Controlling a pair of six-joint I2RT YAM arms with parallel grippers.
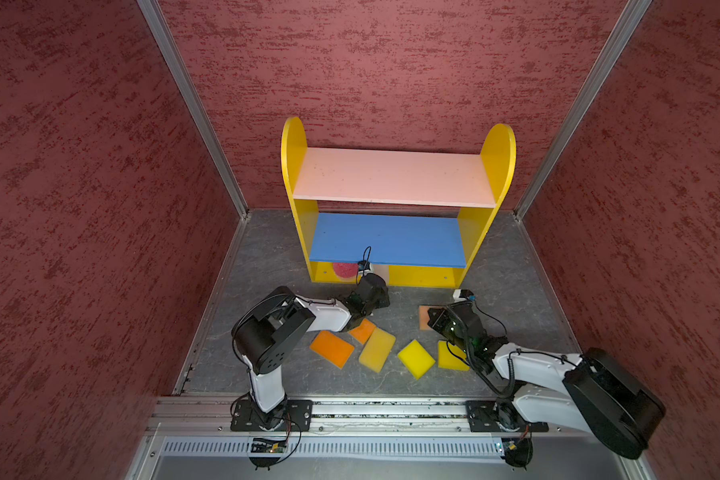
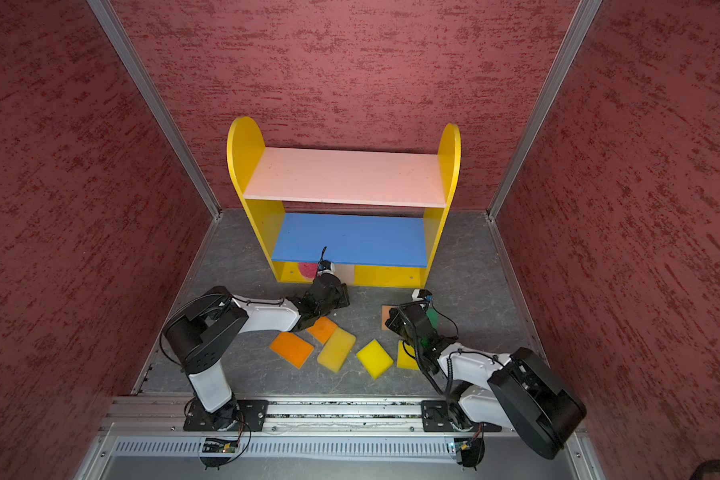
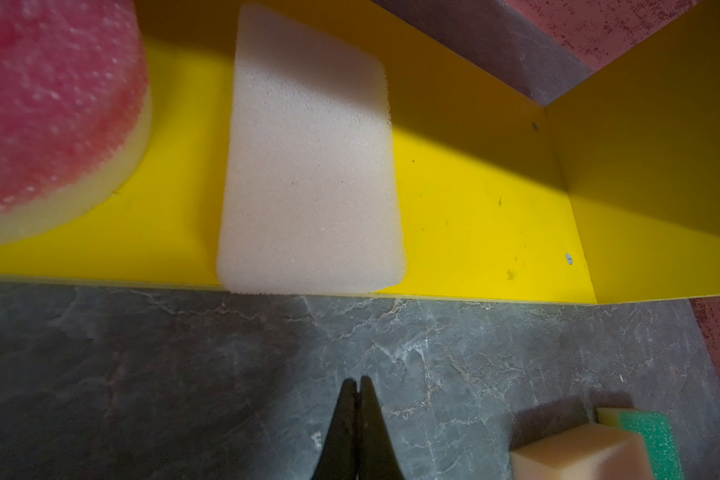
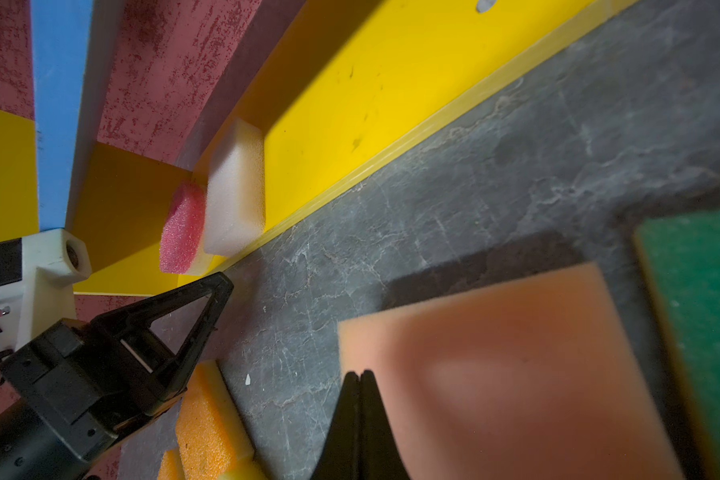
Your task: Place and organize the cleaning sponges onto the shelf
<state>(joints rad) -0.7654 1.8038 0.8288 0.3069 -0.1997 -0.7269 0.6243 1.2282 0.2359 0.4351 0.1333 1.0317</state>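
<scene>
The shelf (image 1: 294, 141) stands at the back, its pink and blue boards bare. On its yellow base lie the round red-pink sponge (image 3: 51, 104) and, beside it, the off-white sponge (image 3: 308, 166). My left gripper (image 3: 359, 380) is shut and empty over the floor just in front of the off-white sponge. My right gripper (image 4: 360, 372) is shut with nothing in it, its tips at the edge of the peach sponge (image 4: 495, 365), which lies next to the green-topped sponge (image 4: 699, 311). Two orange sponges (image 1: 331, 348) (image 1: 363, 329) and three yellow ones (image 1: 377, 349) (image 1: 416, 358) (image 1: 449, 355) lie on the floor between the arms.
Red textured walls (image 1: 100, 208) close in the left, right and back sides. The grey marbled floor (image 1: 267, 257) runs to a metal rail (image 1: 391, 409) at the front, where both arm bases are bolted.
</scene>
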